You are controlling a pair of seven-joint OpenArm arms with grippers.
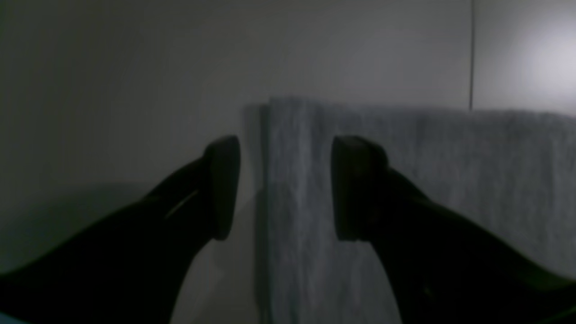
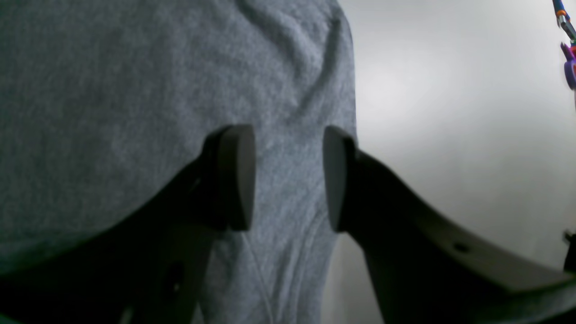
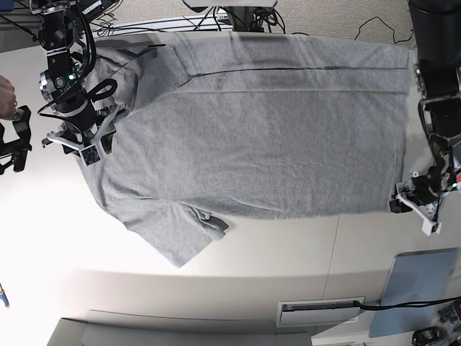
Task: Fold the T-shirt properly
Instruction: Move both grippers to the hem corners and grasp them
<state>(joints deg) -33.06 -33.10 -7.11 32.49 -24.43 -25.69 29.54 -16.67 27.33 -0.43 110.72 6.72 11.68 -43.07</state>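
Note:
The heather-grey T-shirt [image 3: 252, 137] lies spread flat on the white table [image 3: 274, 252], plain side up, with its sleeves toward the left of the base view. My right gripper [image 3: 86, 150] is at the shirt's left end near a sleeve. In the right wrist view it [image 2: 284, 177] is open, with grey fabric [image 2: 112, 112] between and below the fingers. My left gripper [image 3: 405, 199] is at the shirt's lower right corner. In the left wrist view it [image 1: 285, 189] is open and straddles the shirt's edge [image 1: 288, 202], one finger [image 1: 222, 186] over bare table.
A pale blue-grey panel [image 3: 418, 285] lies at the front right of the table. A white slotted fitting [image 3: 320, 311] sits at the front edge. A person's hand [image 3: 6, 94] and a black device [image 3: 14, 144] are at the left edge. Cables [image 3: 252, 18] run along the back.

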